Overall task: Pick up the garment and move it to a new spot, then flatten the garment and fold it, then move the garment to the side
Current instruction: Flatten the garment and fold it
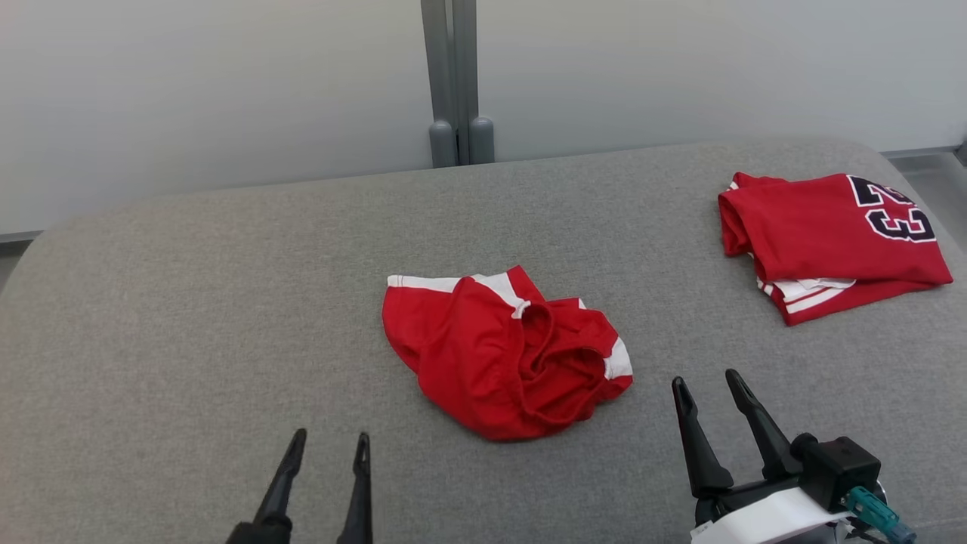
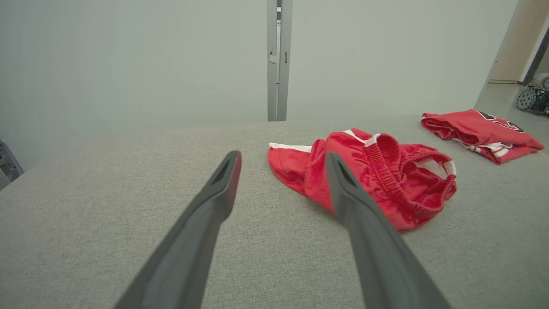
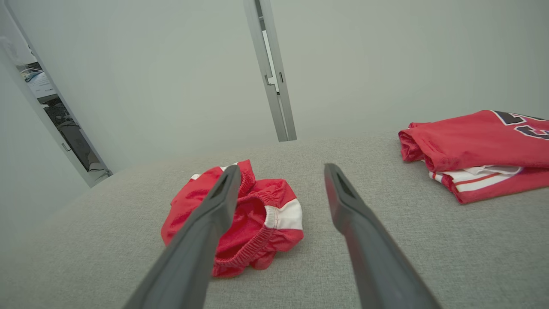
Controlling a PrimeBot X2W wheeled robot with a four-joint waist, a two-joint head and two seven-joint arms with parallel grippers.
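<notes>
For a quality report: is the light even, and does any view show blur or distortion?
Head view: soft, even light, no glare; the crumpled red garment casts only a faint shadow on the grey fabric surface. Left wrist view: the jaws of the left gripper look stretched by the wide lens. Right wrist view: the grey post leans, though upright in the head view.

Two red garments are counted: one crumpled pair of shorts (image 1: 502, 355) and one folded jersey (image 1: 831, 242). One worktop (image 1: 189, 317) is seen.

Left tool (image 1: 331, 437), right tool (image 1: 705, 378): jaws apart, empty.
</notes>
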